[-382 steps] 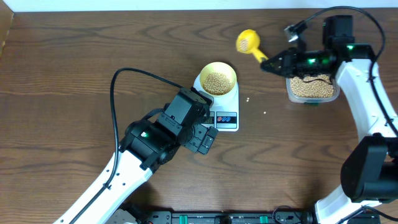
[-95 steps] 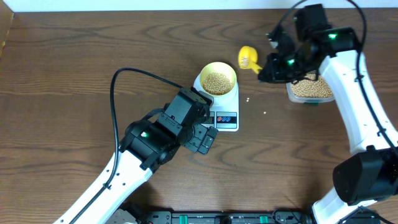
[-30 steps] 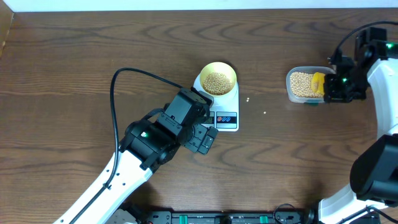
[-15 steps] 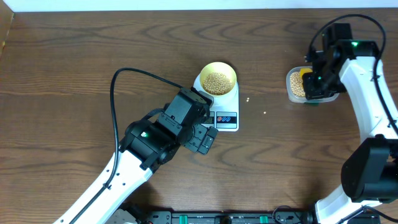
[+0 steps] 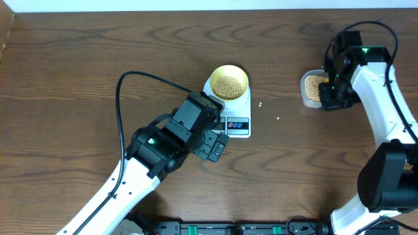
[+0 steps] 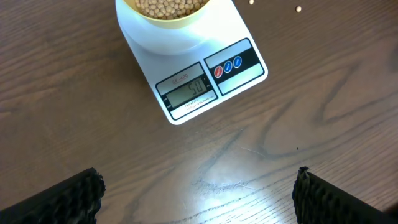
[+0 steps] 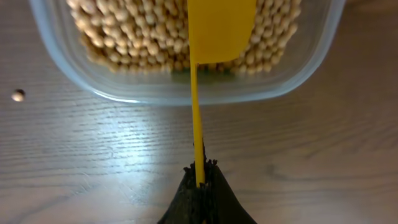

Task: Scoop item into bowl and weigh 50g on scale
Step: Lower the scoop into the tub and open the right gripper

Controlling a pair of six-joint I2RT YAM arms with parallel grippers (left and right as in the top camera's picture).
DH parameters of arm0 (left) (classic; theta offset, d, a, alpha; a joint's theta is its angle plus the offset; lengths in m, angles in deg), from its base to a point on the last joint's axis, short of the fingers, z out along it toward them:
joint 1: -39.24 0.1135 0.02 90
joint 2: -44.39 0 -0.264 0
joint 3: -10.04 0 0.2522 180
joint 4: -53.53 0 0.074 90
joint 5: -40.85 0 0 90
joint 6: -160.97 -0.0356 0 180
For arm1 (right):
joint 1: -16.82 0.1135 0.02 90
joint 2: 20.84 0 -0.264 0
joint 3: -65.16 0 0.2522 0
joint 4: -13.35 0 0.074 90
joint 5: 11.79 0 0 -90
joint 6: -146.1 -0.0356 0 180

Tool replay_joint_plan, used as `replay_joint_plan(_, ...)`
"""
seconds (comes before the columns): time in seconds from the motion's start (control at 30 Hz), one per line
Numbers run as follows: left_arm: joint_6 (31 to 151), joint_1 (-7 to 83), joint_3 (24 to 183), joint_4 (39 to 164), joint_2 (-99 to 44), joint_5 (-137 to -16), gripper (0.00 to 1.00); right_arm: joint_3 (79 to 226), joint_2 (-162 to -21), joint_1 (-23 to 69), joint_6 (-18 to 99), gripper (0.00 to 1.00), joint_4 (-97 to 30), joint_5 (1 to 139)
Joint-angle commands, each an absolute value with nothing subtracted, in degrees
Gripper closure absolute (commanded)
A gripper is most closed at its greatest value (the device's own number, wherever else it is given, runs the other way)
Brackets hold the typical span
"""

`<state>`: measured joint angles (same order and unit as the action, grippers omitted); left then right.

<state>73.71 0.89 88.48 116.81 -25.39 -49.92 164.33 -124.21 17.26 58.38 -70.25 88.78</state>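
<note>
The pale-yellow bowl (image 5: 228,83) stands on the white scale (image 5: 239,124), holding a heap of tan beans (image 5: 227,86). In the left wrist view the scale (image 6: 186,62) shows its lit display (image 6: 189,89), with the bowl (image 6: 163,14) at the top edge. My left gripper (image 6: 198,182) hovers open over bare wood just in front of the scale, nothing between its fingers. My right gripper (image 7: 200,171) is shut on the thin handle of the yellow scoop (image 7: 221,28). The scoop's head lies over the beans (image 7: 137,31) in the clear tub (image 7: 155,93). From overhead, the right gripper (image 5: 333,91) covers much of the tub (image 5: 309,88).
Two loose beans (image 5: 260,104) (image 5: 279,118) lie on the wood between the scale and the tub. The left arm's black cable (image 5: 140,77) loops over the table left of the scale.
My right gripper has swung with the scoop from the tub's right side to above the tub. The left arm, bowl and scale have not moved.
</note>
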Motion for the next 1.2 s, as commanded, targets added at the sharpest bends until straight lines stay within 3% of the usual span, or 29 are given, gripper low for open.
replay_joint_plan(0.0, 73.2, 1.1, 89.8, 116.9, -25.4, -49.8, 0.01, 163.1, -124.4, 17.3, 55.5, 0.99, -70.3, 90.1)
replay_joint_plan(0.23, 73.2, 1.1, 89.8, 116.9, -25.4, -49.8, 0.01, 162.1, -124.4, 17.3, 54.4, 0.96, -70.2, 89.7)
replay_joint_plan(0.27, 73.2, 1.1, 89.8, 116.9, -25.4, -49.8, 0.01, 162.1, -124.4, 17.3, 54.4, 0.90, -70.2, 89.1)
replay_joint_plan(0.4, 73.2, 1.1, 89.8, 116.9, -25.4, -49.8, 0.01, 162.1, -124.4, 17.3, 54.4, 0.40, -70.2, 86.2)
replay_joint_plan(0.53, 73.2, 1.1, 89.8, 116.9, -25.4, -49.8, 0.01, 162.6, -124.3, 17.3, 54.4, 0.11, -70.2, 84.4)
replay_joint_plan(1.17, 73.2, 1.1, 89.8, 116.9, -25.4, -49.8, 0.01, 175.9, -119.1, 17.3, 55.4, 0.01, -77.6, 77.7)
